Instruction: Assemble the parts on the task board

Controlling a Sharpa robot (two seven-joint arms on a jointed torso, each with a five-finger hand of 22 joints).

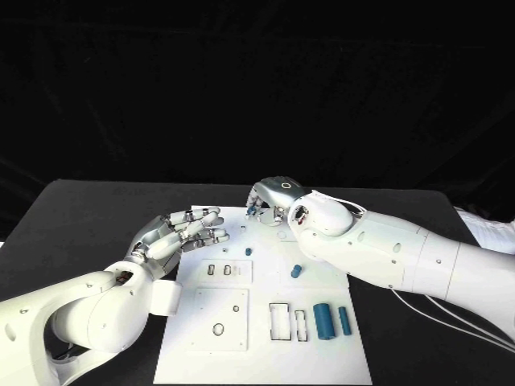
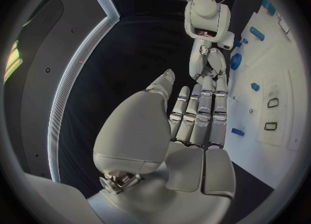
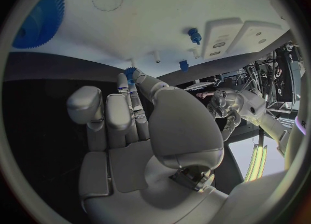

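Noting our right hand at the far edge of the white rectangular task board, fingers pinching a small blue plastic part just above it, while our left hand hovers nearby, fingers straight, together, holding nothing.

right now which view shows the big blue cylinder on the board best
The head view: the big blue cylinder lies in full sight near the task board's near edge, beside a slimmer blue piece. In the left wrist view, blue parts sit at the rim, too warped to identify. The right wrist view shows a blue toothed wheel instead.
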